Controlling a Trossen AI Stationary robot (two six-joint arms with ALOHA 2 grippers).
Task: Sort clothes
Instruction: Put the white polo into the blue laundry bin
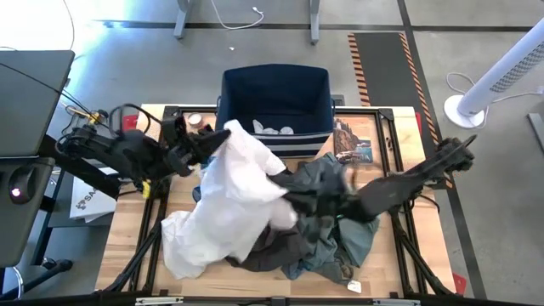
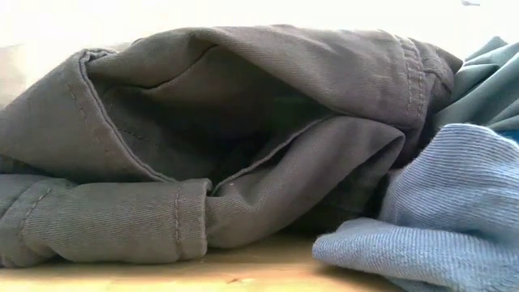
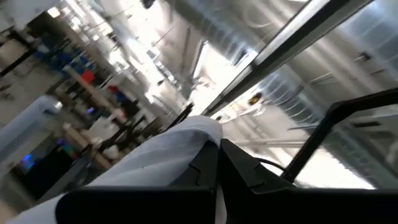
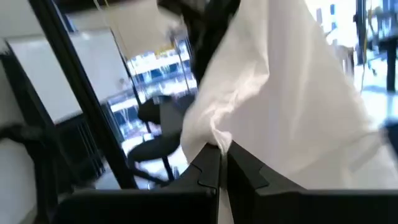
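A large white garment (image 1: pixel 229 195) is lifted between both arms, above a pile on the wooden table (image 1: pixel 127 246). My left gripper (image 1: pixel 210 144) is shut on its far upper end, near the bin. My right gripper (image 1: pixel 293 204) is shut on its right side, over the pile. The pile holds dark grey-brown trousers (image 2: pixel 227 138), which lie on the tabletop, and a grey-green shirt (image 1: pixel 340 183). A pale blue piece (image 2: pixel 454 203) lies beside the trousers in the low view. My left gripper pinches the white garment's upper end (image 3: pixel 186 140) between its two fingers, reaching in from the table's left and slanting upward. From there the cloth drapes down, and its lower end (image 1: pixel 183 246) lies on the table. My right gripper pinches a bunched edge of the white garment (image 4: pixel 217 142) between its two fingers, coming in about level from the table's right. One layer or several, I cannot tell. The cloth rises from the fingers in a loose sheet (image 4: pixel 286 87).
A navy bin (image 1: pixel 276 98) stands at the table's far edge with pale pieces inside. A printed card (image 1: pixel 353 140) lies to the right of the bin. A white fan (image 1: pixel 501 76) stands on the floor to the right. The near left of the tabletop is bare wood.
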